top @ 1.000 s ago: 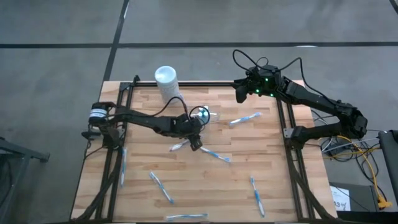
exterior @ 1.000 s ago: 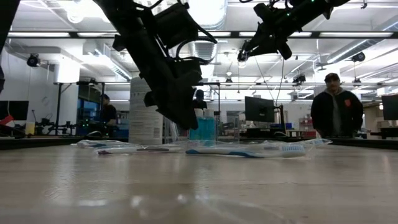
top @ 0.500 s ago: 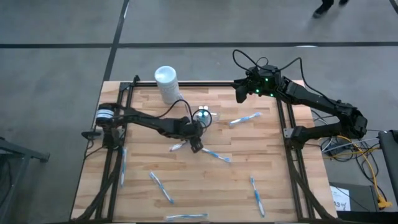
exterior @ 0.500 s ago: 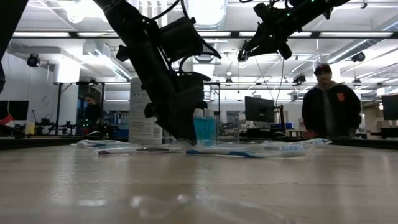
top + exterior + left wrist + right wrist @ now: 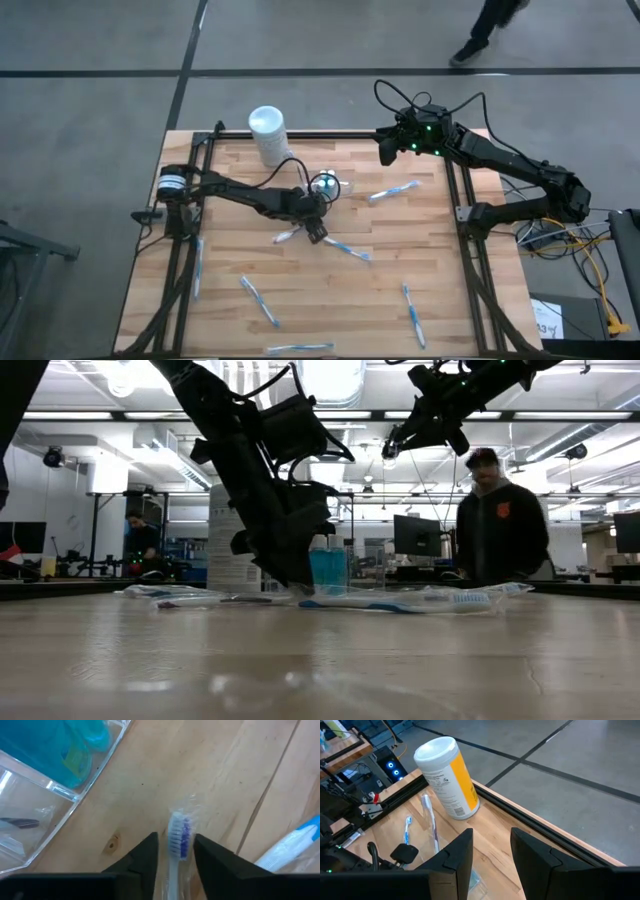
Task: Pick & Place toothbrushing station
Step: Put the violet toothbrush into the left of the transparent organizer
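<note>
Low over the middle of the wood table (image 5: 400, 250): the left gripper (image 5: 176, 851), fingers a little apart, one on each side of a wrapped toothbrush (image 5: 178, 837), bristle end poking out between them. Hard to tell if the fingers press on the brush or only sit beside it. Just beside that gripper, toward the far edge: the toothbrushing station (image 5: 327, 185), a small clear plastic holder with blue bottles (image 5: 75, 750) standing in it, resting on the wood. Seen from the low camera as a blue shape behind the dark arm. Near the far left corner: a tall white tub (image 5: 267, 133) with a round lid. Scattered around the table: more blue-and-white toothbrushes (image 5: 394, 190). Up high over the far right edge: the right gripper (image 5: 490, 851), fingers apart, nothing between them. Behind the table: a person (image 5: 497, 525) in a dark top and cap.
</note>
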